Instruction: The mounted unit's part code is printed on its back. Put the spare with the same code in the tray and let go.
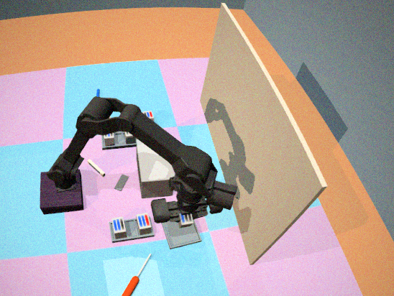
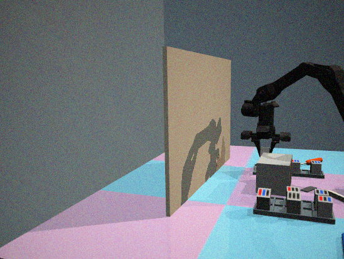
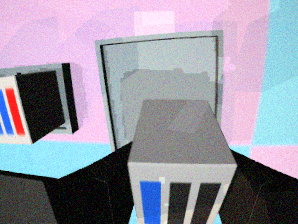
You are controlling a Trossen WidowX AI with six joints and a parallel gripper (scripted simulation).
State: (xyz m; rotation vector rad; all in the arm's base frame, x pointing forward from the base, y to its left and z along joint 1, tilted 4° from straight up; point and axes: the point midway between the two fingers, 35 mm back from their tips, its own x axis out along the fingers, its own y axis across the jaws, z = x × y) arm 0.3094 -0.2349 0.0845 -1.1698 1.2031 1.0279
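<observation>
My gripper is shut on a small grey spare whose label shows one blue bar and two black bars. It holds the spare just above the flat grey tray, near the tray's far edge. The mounted unit, a large grey block, stands right behind the tray. In the exterior view the gripper drops behind the unit, which hides the spare and the tray. The unit's printed code does not show in any view.
A tall tan board stands close to the gripper's right. A rack with spares lies left of the tray, another rack behind the unit. An orange screwdriver, a white stick and a grey plate lie loose.
</observation>
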